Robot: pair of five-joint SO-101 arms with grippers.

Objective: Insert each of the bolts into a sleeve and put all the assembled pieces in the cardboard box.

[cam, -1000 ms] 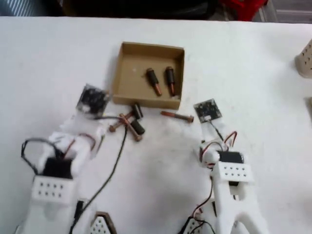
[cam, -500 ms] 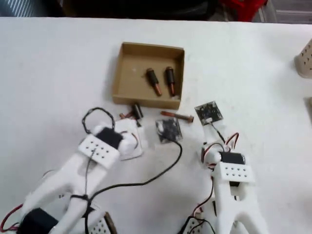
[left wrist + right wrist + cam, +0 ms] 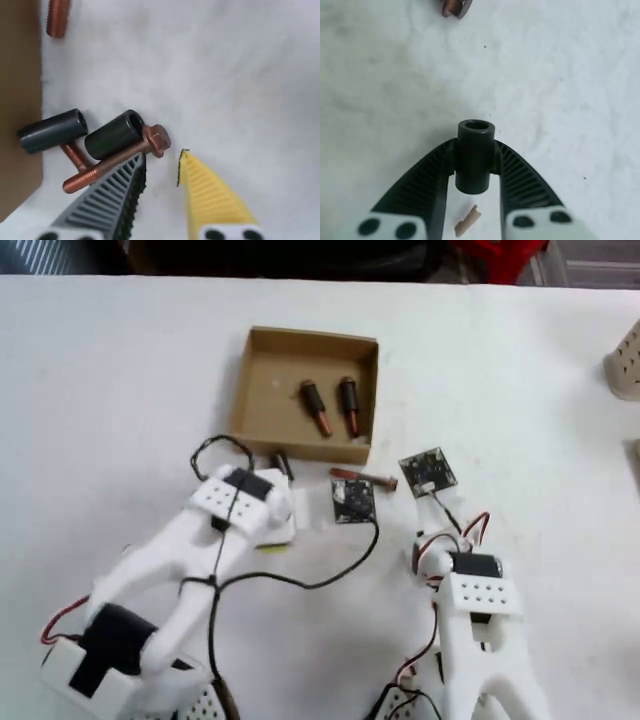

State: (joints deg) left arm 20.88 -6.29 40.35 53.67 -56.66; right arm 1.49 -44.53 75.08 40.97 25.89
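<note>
On white table (image 3: 110,370), cardboard box (image 3: 264,392), loose bolt (image 3: 362,476)

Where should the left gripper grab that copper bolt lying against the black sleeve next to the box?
Grip the bolt at its hex head, which juts past the sleeve mouth. Come from the bare table side; the sleeve crowds the shank, and the open left gripper sits there.

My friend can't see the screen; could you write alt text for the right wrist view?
The right gripper holds a black sleeve, its open end pointing outward, over the white table. The head of a copper bolt lies on the table farther off.
</note>
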